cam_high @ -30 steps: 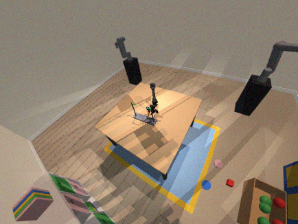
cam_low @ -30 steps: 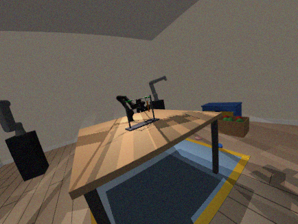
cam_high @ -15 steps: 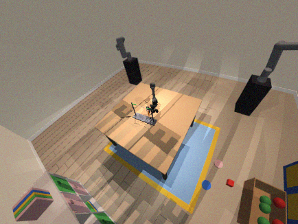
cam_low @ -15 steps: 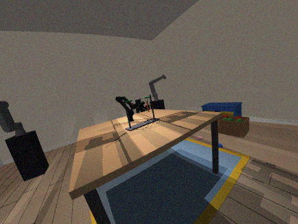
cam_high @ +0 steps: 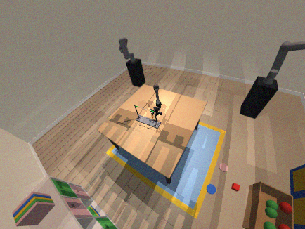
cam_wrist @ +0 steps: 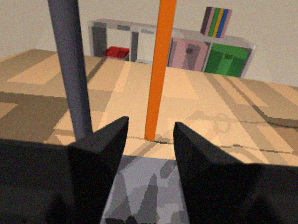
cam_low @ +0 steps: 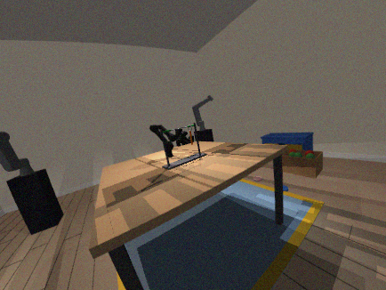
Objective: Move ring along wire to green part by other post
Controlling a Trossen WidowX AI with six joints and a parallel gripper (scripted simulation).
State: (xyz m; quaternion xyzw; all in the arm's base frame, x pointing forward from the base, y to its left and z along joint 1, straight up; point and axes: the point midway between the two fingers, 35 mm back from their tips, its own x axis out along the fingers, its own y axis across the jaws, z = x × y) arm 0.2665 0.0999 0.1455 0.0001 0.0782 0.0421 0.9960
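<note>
The orange handle (cam_high: 152,115) (cam_low: 191,137) (cam_wrist: 161,60) hangs upright below the green wire part (cam_low: 189,126) beside one post (cam_low: 197,141) (cam_wrist: 70,60). The ring itself is too small to make out in the top and exterior views and lies above the wrist view. My gripper (cam_wrist: 151,124) is open; the handle's lower end shows beyond the gap between the fingertips, not between them. In the exterior view the gripper is close beside the handle. The other post (cam_high: 137,112) (cam_low: 167,156) has its own green part (cam_high: 137,107). The thin grey wire is barely visible.
The posts stand on a grey base plate (cam_high: 145,121) (cam_low: 184,161) (cam_wrist: 137,170) on the wooden table (cam_high: 158,147) (cam_low: 147,196). In the wrist view, the near post rises left of the handle, beyond the left finger. Two other arms stand on black pedestals (cam_high: 258,98) (cam_high: 135,72) away from the table.
</note>
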